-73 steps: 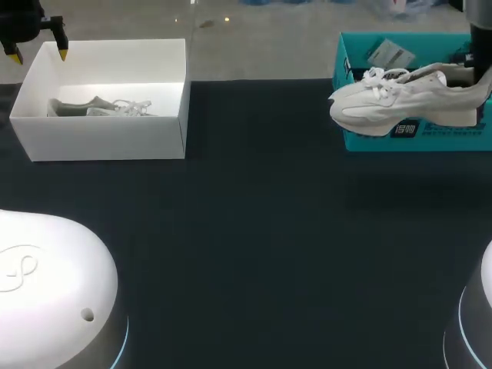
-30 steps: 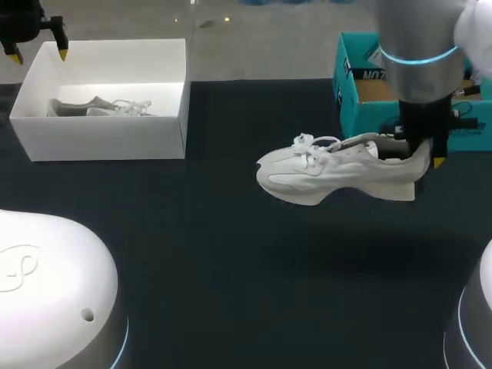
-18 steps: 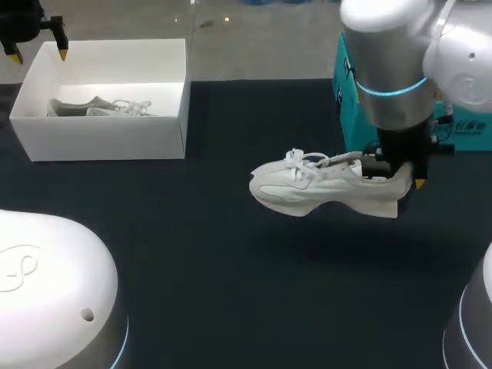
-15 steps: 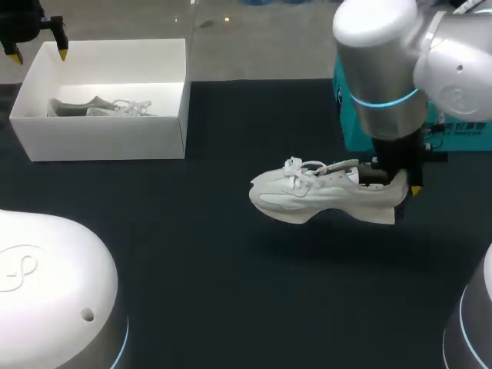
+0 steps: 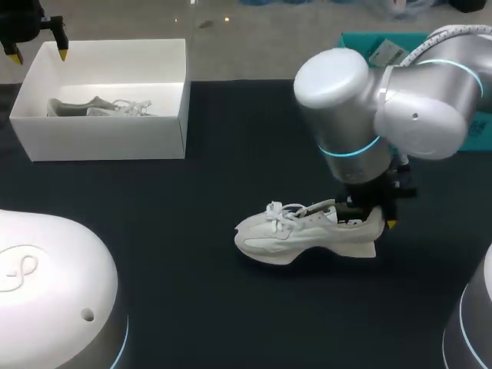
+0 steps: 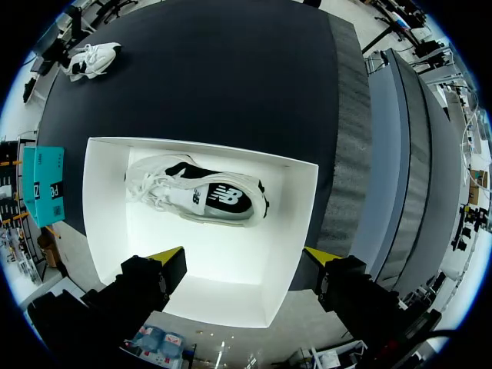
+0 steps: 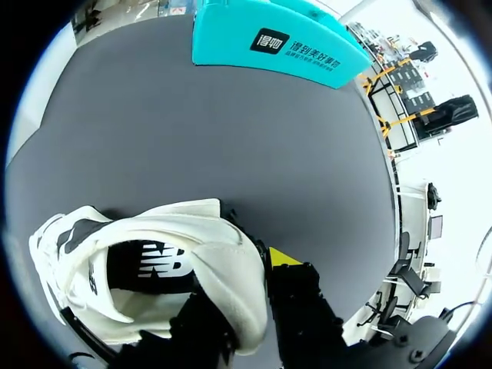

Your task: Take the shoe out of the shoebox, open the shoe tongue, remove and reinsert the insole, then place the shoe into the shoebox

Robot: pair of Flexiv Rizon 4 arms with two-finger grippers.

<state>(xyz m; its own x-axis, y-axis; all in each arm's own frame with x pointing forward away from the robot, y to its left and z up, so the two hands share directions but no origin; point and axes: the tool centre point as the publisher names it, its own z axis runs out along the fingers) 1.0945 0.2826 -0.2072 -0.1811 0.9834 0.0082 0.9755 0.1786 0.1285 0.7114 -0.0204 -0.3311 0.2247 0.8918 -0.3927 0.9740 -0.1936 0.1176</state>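
1. right claw (image 5: 375, 221) is clenched on the heel of the white sneaker (image 5: 296, 234), at the worktop's (image 5: 192, 292) middle.
2. left claw (image 5: 38, 54) hangs released over the white shoebox (image 5: 108, 138) at the far left corner.

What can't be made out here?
Head view: the right arm hides most of the teal box and of its jaws on the shoe.
Head view: the front wall of the white box hides most of the second shoe.
Right wrist view: the shoe's heel hides one jaw's tip.

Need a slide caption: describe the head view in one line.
Right gripper holds the shoe by its heel; left gripper hangs open by the white box.
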